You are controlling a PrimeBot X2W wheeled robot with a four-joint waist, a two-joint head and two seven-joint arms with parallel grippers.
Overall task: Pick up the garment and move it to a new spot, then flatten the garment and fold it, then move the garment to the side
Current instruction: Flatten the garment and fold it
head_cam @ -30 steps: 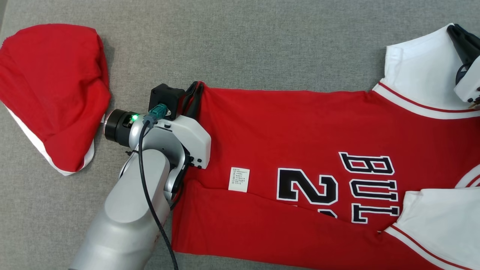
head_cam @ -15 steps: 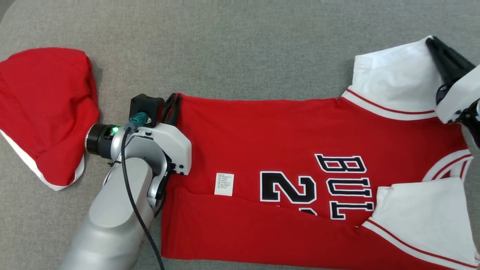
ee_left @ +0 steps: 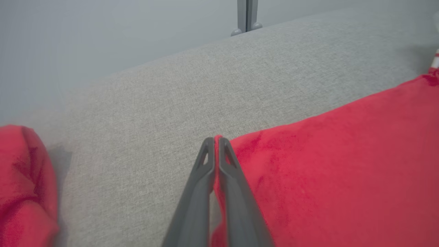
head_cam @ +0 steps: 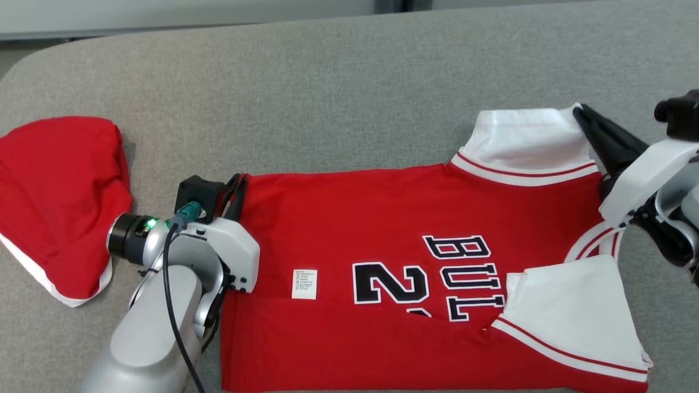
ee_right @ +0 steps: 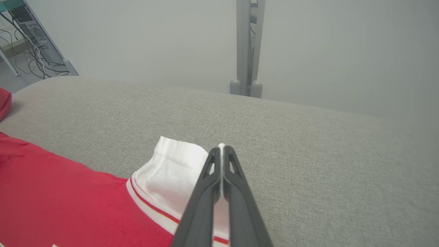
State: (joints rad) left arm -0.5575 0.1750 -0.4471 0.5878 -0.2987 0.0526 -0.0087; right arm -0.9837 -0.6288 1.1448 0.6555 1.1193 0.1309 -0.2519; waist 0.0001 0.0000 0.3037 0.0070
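garment [head_cam: 382, 218]: one red jersey with black lettering, spread flat between the two grippers, its far edge strung from one set of fingertips to the other.
left gripper [head_cam: 239, 179]: clenched on the far hem corner; in its wrist view [ee_left: 216, 140] red cloth sits pinched between the closed fingers.
right gripper [head_cam: 580, 108]: clenched on the outer tip of the far sleeve; in its wrist view [ee_right: 222, 148] a white sliver shows between the closed fingers.
change: the whole head view has shifted over the last second, so the camera has moved. both pinches are as they were. the far sleeve [head_cam: 524, 136] looks shorter than before, which may mean that edge is being raised.
meaning for the task: judged as the start of a fold, the far edge to be carried toward the robot over the near flap that already lies doubled.
counts: two sleeves, far and near sleeve [head_cam: 568, 311]; one care label [head_cam: 304, 284], just inward of the left wrist; one red bundle [head_cam: 60, 202], behind the left wrist; one grey cushion [head_cam: 327, 82] beneath everything; two grippers.
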